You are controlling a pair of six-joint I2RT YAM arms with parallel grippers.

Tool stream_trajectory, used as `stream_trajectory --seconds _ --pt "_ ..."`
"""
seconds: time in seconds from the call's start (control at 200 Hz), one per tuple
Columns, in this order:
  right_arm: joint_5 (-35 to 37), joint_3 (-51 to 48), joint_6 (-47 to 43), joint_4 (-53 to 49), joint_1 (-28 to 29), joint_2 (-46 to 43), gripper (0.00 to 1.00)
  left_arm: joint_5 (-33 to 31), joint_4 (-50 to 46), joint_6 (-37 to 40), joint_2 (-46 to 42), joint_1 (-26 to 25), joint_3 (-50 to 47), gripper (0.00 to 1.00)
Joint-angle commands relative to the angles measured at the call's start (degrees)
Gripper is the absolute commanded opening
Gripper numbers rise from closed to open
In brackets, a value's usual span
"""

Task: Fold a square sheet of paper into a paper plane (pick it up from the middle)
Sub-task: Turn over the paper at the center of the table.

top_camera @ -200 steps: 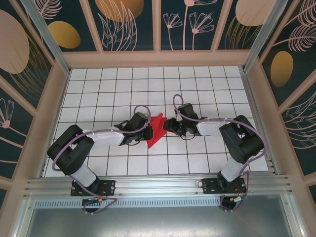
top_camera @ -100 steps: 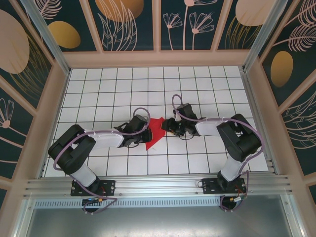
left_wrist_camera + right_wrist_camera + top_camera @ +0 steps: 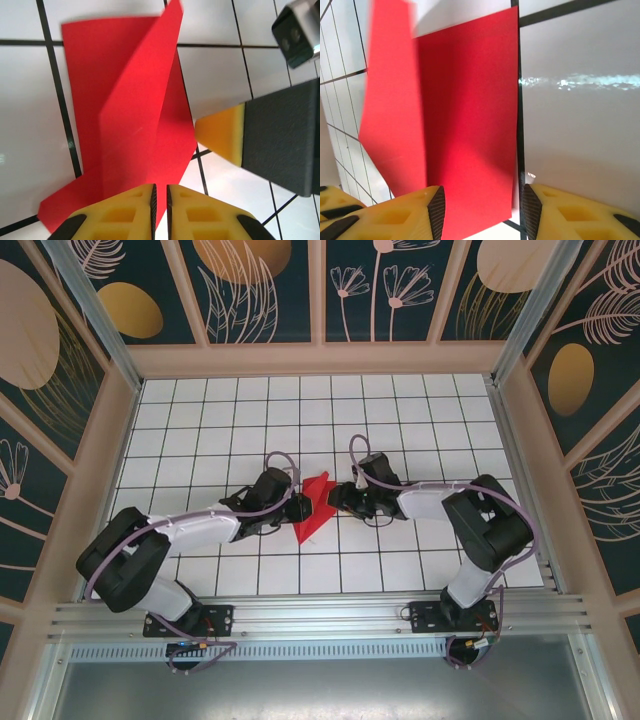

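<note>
**Enclosure:** wood-framed panels (image 3: 260, 290) printed with leaves and flowers on three sides. An aluminium rail (image 3: 320, 615) runs along the near edge.

**Worktop** (image 3: 200, 420): white tiles with a black grid.

**Left arm** (image 3: 190, 530): reaches in from the near left, lying low and bent towards the centre.

**Right arm** (image 3: 450, 505): reaches in from the near right, mirroring the left arm.

**Red paper sheet** (image 3: 315, 502): lies at the worktop's centre, between the two wrists.
- It is partly folded, with a pointed tip towards the rail.
- In the left wrist view the sheet (image 3: 130, 100) has one flap standing up off the tiles along a crease. Its near corner is cut off behind the yellow fingers.
- In the right wrist view the sheet (image 3: 470, 125) lies flat, its raised left flap blurred.

**Left end effector** (image 3: 290, 508): sits at the sheet's left edge.
- From above, the wrist body hides the fingertips.
- In its own wrist view the end effector (image 3: 160, 187) is narrow, with a thin slit between the jaws.
- The sheet's lower edge runs to that slit. Whether it is pinched cannot be told.

**Right end effector** (image 3: 338, 495): sits at the sheet's right edge.
- In its own wrist view the end effector (image 3: 482, 195) is moderately wide and straddles the sheet's near end, holding nothing.
- One of its yellow fingertips (image 3: 222, 135) shows just beside the sheet's right edge.
</note>
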Motion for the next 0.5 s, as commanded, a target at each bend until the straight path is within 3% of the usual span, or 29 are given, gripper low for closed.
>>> stream_trajectory --seconds 0.0,0.495 --pt "-0.6 -1.4 1.7 1.5 0.7 -1.7 0.48 -2.0 -2.7 1.3 0.3 0.0 0.0 0.15" --pt "-1.5 -0.6 3.1 2.7 1.5 -0.3 0.48 -1.2 -1.2 1.0 5.5 0.0 -1.7 0.08"
